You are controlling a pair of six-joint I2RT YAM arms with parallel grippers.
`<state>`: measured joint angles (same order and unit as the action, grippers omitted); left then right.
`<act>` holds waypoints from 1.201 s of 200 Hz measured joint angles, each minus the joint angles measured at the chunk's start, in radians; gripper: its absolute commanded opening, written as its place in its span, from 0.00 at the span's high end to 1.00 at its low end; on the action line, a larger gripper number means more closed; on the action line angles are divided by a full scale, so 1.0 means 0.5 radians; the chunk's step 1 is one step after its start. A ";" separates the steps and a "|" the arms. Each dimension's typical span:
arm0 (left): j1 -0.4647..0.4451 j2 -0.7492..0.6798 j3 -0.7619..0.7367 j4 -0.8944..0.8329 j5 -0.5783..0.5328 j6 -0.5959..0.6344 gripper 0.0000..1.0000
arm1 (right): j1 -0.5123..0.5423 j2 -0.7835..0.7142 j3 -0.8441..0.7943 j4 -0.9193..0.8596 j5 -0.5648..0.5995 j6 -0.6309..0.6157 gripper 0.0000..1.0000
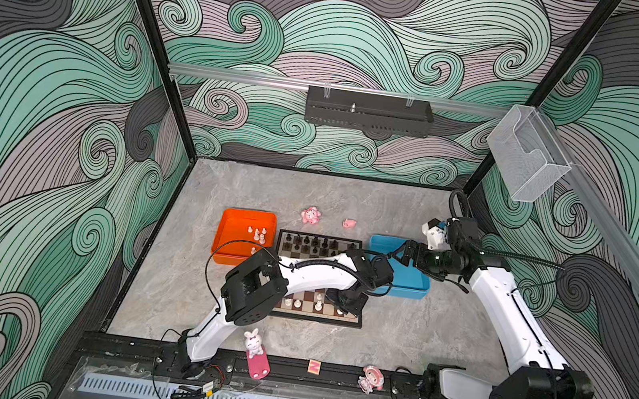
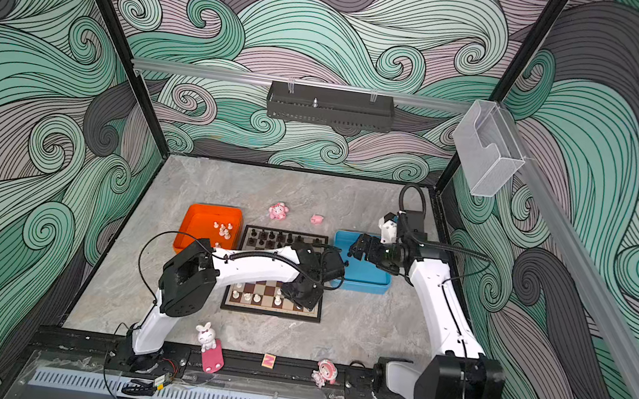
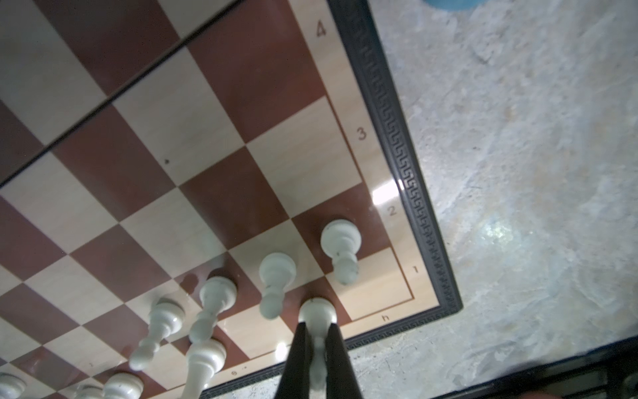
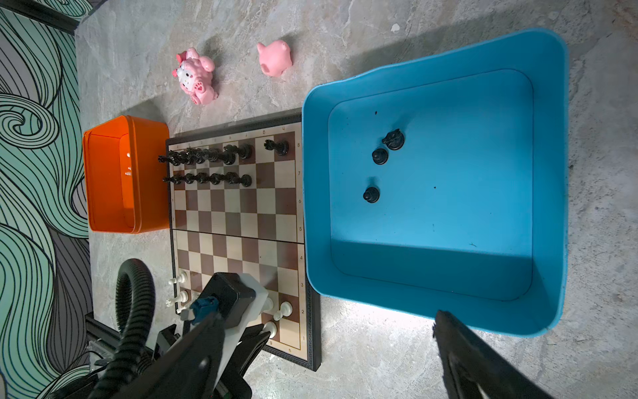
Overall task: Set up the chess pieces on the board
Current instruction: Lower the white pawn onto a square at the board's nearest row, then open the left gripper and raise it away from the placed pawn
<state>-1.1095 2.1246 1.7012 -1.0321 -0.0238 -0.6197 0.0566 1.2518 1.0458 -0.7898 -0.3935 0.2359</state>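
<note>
I note black pieces mostly ranked, three remaining in blue tray; left pincer clamps white piece; right pincer apart.

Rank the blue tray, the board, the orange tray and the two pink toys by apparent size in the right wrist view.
Largest first:
blue tray, close under the camera, so it looks extra large
board
orange tray
pink toy with the bow
pink pig-like toy, clearly smaller
</note>
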 measured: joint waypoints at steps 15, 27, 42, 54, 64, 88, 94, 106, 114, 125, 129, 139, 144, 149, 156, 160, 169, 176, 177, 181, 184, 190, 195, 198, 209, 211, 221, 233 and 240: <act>0.000 0.000 0.000 0.000 -0.002 -0.002 1.00 | 0.000 0.000 0.000 0.000 -0.001 0.000 0.05; 0.000 0.000 -0.002 0.000 -0.005 -0.003 1.00 | 0.000 0.000 0.000 0.000 -0.001 0.000 0.05; 0.000 0.000 -0.002 0.000 -0.009 -0.004 1.00 | 0.000 0.000 0.001 0.000 -0.001 0.000 0.05; 0.000 0.000 -0.002 0.000 -0.013 -0.005 1.00 | 0.000 0.000 0.000 0.000 -0.001 0.000 0.05; 0.000 0.000 -0.002 0.000 -0.015 -0.005 1.00 | 0.000 0.000 0.000 0.000 -0.001 0.000 0.05; 0.000 -0.001 -0.004 0.000 -0.021 -0.011 0.98 | 0.000 0.000 0.000 0.000 -0.001 0.000 0.05; 0.000 -0.002 -0.005 0.000 -0.024 -0.012 0.97 | 0.000 0.000 0.000 0.000 -0.001 0.000 0.05; 0.000 -0.006 -0.012 0.000 -0.031 -0.015 0.97 | 0.000 0.000 0.000 0.000 -0.001 0.000 0.05; 0.000 -0.010 -0.018 0.001 -0.036 -0.019 0.97 | 0.000 0.000 0.000 0.000 -0.001 0.000 0.05; 0.000 -0.011 -0.024 0.000 -0.039 -0.022 0.97 | 0.000 0.000 0.000 0.000 -0.001 0.000 0.05; 0.000 -0.011 -0.024 0.000 -0.039 -0.024 0.96 | 0.000 0.000 0.000 0.000 -0.001 0.000 0.05; 0.000 -0.012 -0.024 0.000 -0.039 -0.027 0.96 | 0.000 0.000 0.000 0.000 -0.001 0.000 0.05; 0.000 -0.011 -0.024 0.000 -0.040 -0.027 0.96 | 0.000 0.000 0.000 0.000 -0.001 0.000 0.05; 0.000 -0.012 -0.024 0.000 -0.040 -0.027 0.96 | 0.000 0.000 0.000 0.000 -0.001 0.000 0.05; 0.000 -0.011 -0.024 0.000 -0.040 -0.028 0.96 | 0.000 0.000 0.001 0.000 -0.001 0.000 0.05; 0.000 -0.011 -0.024 0.000 -0.040 -0.029 0.96 | 0.000 0.000 0.001 0.000 -0.001 0.000 0.05; 0.000 -0.012 -0.024 0.000 -0.040 -0.031 0.96 | 0.000 0.000 0.000 0.000 -0.001 0.000 0.05; 0.000 -0.011 -0.024 0.000 -0.040 -0.033 0.96 | 0.000 0.000 0.001 0.000 -0.001 0.000 0.05; 0.000 -0.012 -0.024 0.000 -0.040 -0.033 0.96 | 0.000 0.000 0.000 0.000 -0.001 0.000 0.05; 0.000 -0.012 -0.024 0.000 -0.040 -0.033 0.96 | 0.000 0.000 0.000 0.000 -0.001 0.000 0.05; 0.000 -0.011 -0.024 0.000 -0.040 -0.034 0.96 | 0.000 0.000 0.000 0.000 -0.001 0.000 0.05; 0.000 -0.012 -0.024 0.000 -0.040 -0.034 0.95 | 0.000 0.000 0.001 0.000 -0.001 0.000 0.05; 0.000 -0.011 -0.024 0.000 -0.040 -0.034 0.95 | 0.000 0.000 0.001 0.000 -0.001 0.000 0.05; 0.000 -0.011 -0.024 0.000 -0.040 -0.034 0.95 | 0.000 0.000 0.000 0.000 -0.001 0.000 0.05; 0.000 -0.012 -0.024 0.000 -0.040 -0.034 0.94 | 0.000 0.000 0.000 0.000 -0.001 0.000 0.05; 0.000 -0.011 -0.024 0.000 -0.039 -0.034 0.94 | 0.000 0.000 0.000 0.000 -0.001 0.000 0.05; 0.000 -0.012 -0.024 0.000 -0.039 -0.034 0.93 | 0.000 0.000 0.000 0.000 -0.001 0.000 0.05; 0.000 -0.012 -0.024 0.000 -0.038 -0.034 0.91 | 0.000 0.000 0.000 0.000 -0.001 0.000 0.05; 0.000 -0.011 -0.024 0.000 -0.037 -0.033 0.90 | 0.000 0.000 0.000 0.000 -0.001 0.000 0.05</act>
<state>-1.1095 2.1189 1.6894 -1.0321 -0.0425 -0.6361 0.0566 1.2518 1.0458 -0.7898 -0.3939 0.2359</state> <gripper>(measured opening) 0.086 0.950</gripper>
